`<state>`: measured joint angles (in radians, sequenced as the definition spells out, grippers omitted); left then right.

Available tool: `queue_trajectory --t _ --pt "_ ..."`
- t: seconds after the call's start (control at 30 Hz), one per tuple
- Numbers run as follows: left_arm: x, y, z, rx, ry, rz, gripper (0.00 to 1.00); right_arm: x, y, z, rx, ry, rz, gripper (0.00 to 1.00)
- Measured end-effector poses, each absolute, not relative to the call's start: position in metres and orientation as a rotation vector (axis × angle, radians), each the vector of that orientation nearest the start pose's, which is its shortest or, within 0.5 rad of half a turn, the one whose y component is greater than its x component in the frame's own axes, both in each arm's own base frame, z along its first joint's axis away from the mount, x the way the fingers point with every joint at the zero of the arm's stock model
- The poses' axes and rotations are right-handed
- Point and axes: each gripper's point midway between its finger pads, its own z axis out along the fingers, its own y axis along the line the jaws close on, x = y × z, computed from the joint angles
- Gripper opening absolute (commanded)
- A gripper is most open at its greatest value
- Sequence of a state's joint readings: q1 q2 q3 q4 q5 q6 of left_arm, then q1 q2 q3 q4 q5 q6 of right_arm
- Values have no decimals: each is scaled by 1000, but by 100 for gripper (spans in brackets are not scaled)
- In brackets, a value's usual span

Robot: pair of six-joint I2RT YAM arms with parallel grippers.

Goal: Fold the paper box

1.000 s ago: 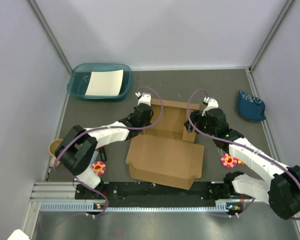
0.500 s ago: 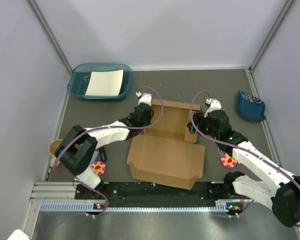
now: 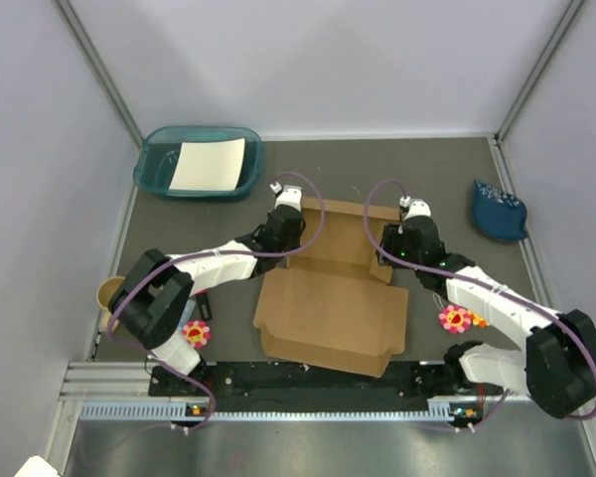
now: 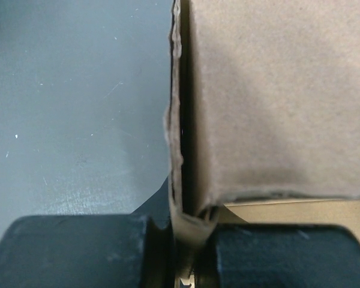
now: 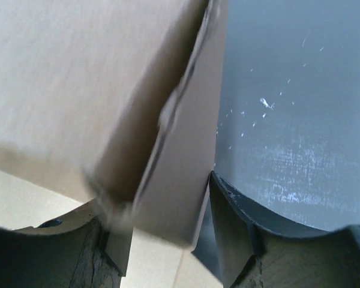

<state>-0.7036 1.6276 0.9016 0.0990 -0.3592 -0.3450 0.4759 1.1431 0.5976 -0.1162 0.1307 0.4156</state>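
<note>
While the paper box [image 3: 330, 316] lies mid-tabletop [image 3: 437, 184], its broad flat panel toward six o'clock and its raised walls toward twelve, my left end effector [image 4: 192, 243] is clenched on the box's upright wall edge at its ten o'clock corner. My right end effector [image 5: 162, 237] straddles the wall at the two o'clock corner, cardboard between its fingers; whether it truly grips I cannot tell, as that view is blurred. A teal tray [image 3: 149, 171] sits at eleven o'clock, well apart.
</note>
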Motion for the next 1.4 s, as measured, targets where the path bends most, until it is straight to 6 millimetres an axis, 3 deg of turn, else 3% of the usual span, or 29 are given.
queue_trajectory --t 0.33,0.47,0.73,0.87,1.0,1.03,1.13,1.4 --pt "359 -242 85 188 2151 -216 0 311 136 84 49 2270 204 27" --pt "359 -241 85 188 2151 -215 0 313 131 81 54 2273 127 0" --pt "358 -241 85 183 2156 -218 0 318 125 81 57 2267 -16 0" --pt "357 -241 85 179 2157 -219 0 317 126 81 57 2264 -38 23" --pt "356 -242 85 184 2159 -223 0 317 126 72 40 2288 -72 24" --pt "356 -242 85 184 2159 -223 0 317 125 69 38 2297 -84 24" --pt "356 -242 85 186 2159 -220 0 318 123 64 33 2308 -119 1" --pt "356 -241 85 161 2165 -221 0 326 122 67 97 2284 -173 0"
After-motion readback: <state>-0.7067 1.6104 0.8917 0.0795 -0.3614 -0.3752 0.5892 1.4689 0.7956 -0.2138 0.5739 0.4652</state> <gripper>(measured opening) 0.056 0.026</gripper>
